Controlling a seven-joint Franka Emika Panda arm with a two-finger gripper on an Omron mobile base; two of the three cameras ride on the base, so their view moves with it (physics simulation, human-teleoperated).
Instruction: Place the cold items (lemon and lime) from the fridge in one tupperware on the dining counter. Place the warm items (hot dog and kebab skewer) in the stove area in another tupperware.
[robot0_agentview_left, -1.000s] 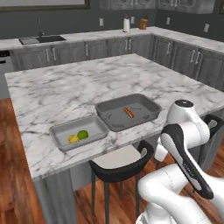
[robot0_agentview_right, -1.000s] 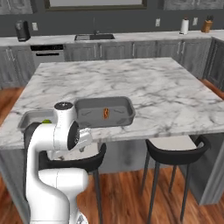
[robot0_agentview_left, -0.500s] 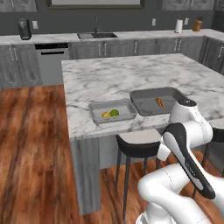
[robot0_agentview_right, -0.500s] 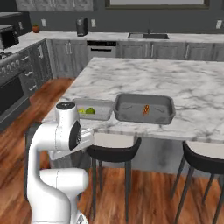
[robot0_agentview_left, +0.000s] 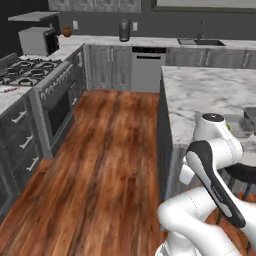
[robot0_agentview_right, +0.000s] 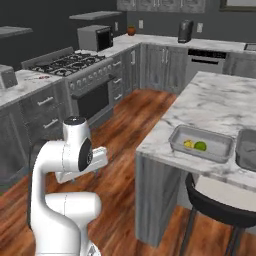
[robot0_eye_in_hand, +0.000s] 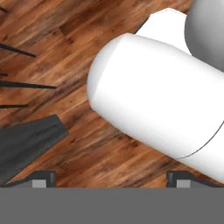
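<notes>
Two fruits: lemon (robot0_agentview_right: 188, 144) and lime (robot0_agentview_right: 200, 146), lay side by side in the tupperware (robot0_agentview_right: 202, 144) near the dining counter (robot0_agentview_right: 220, 102) edge.
Second tupperware (robot0_agentview_right: 247, 150): sat just beside the first on that counter, cut by the frame edge.
Gripper (robot0_eye_in_hand: 111, 180): pointed down at wood floor (robot0_eye_in_hand: 52, 70), off the counter's side, jaws spread wide, nothing between.
Stool (robot0_agentview_right: 222, 200): tucked under the counter, below the fruit tupperware.
Stove (robot0_agentview_right: 75, 70): stood well apart from the counter, across the floor.
</notes>
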